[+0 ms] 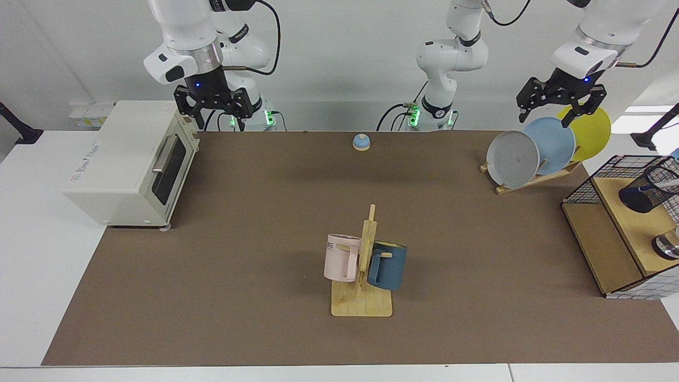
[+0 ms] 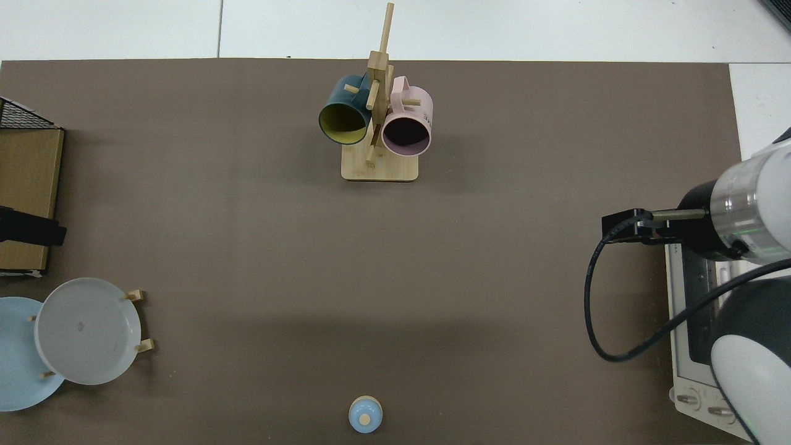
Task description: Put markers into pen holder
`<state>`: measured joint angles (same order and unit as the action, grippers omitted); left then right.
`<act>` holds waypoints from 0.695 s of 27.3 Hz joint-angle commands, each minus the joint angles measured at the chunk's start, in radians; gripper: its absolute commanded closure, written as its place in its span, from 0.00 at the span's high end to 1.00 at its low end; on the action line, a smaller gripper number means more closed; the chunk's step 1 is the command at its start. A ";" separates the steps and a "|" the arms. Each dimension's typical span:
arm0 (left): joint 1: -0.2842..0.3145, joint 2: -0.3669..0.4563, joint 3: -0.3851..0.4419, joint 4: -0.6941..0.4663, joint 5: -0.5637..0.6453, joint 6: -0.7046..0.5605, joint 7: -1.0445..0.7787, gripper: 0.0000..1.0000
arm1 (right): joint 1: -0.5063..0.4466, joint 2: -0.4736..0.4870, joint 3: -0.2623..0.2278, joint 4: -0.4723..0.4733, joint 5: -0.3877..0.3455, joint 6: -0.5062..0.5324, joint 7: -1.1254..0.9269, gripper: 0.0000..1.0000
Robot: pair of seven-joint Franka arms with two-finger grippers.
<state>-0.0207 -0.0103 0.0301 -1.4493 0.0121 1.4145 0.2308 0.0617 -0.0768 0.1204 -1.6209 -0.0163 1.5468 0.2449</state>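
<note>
- The left tool (image 1: 557,103) hung open and empty above the plates (image 1: 549,144).
- The right tool (image 1: 213,106) waited open over the toaster oven (image 1: 130,162).
- The pen holder (image 1: 644,191) sat at the surface's 3 o'clock edge (a pale marker (image 1: 669,183) seemingly inside); descending there risked snagging the wire basket (image 1: 618,175).

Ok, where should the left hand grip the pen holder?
Take the pen holder across its round mesh wall, mid-height, from above; its tilt at the view's edge is unclear. The left hand hangs open over the plates, nearest it; the right hand waits open above the toaster oven.
</note>
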 commanded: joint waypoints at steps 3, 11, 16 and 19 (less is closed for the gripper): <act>0.001 -0.033 0.004 -0.037 -0.017 -0.008 -0.037 1.00 | -0.013 -0.015 0.004 -0.016 0.006 0.019 -0.016 0.99; 0.001 -0.030 0.004 -0.029 -0.050 -0.006 -0.048 1.00 | -0.013 -0.015 0.004 -0.016 0.006 0.019 -0.016 0.99; 0.001 -0.030 0.004 -0.029 -0.049 -0.006 -0.048 1.00 | -0.013 -0.015 0.004 -0.016 0.006 0.019 -0.016 0.99; 0.002 -0.030 0.001 -0.029 -0.047 -0.006 -0.048 1.00 | -0.013 -0.015 0.004 -0.016 0.006 0.019 -0.016 0.99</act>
<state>-0.0205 -0.0172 0.0320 -1.4569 -0.0231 1.4128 0.1950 0.0617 -0.0768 0.1204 -1.6209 -0.0163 1.5468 0.2449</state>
